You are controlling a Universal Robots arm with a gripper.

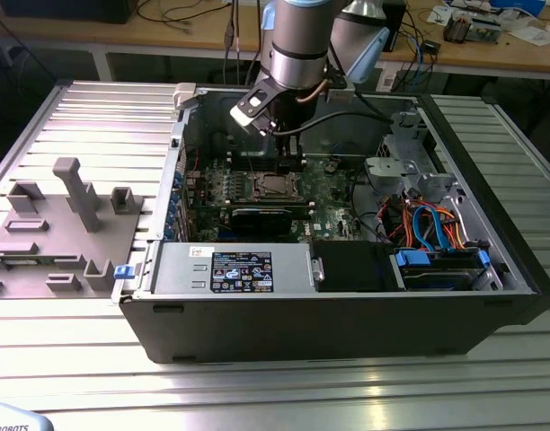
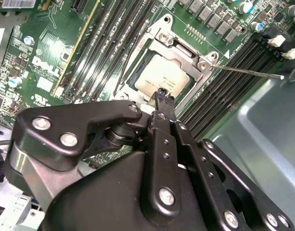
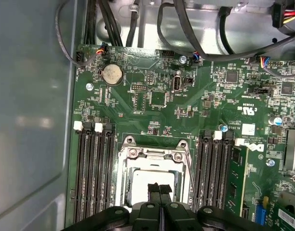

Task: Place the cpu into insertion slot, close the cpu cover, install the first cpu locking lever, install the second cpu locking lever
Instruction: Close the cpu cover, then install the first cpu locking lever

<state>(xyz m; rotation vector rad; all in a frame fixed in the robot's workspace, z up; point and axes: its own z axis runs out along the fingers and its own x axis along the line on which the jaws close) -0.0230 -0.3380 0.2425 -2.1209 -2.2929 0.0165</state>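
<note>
The cpu (image 2: 159, 77) (image 3: 142, 185) lies flat in the socket, pale silver, with the square silvery cpu cover (image 2: 172, 42) (image 3: 152, 155) lying as a frame around it. My gripper (image 2: 162, 94) (image 3: 159, 188) hangs just above the cpu's middle, its two black fingers pressed together with nothing between them. A thin locking lever (image 2: 246, 71) sticks out sideways from one corner of the socket. Another thin lever (image 3: 191, 173) runs along the socket's side. In the exterior view the gripper (image 1: 288, 151) stands over the socket (image 1: 273, 187) inside the open computer case.
Memory slots (image 3: 94, 173) flank the socket on both sides. A bundle of cables (image 3: 195, 29) crosses beyond the board's edge. The case's grey wall (image 3: 27, 120) stands close by. In the exterior view a drive cage (image 1: 396, 171) and a power supply (image 1: 230, 269) sit around the board.
</note>
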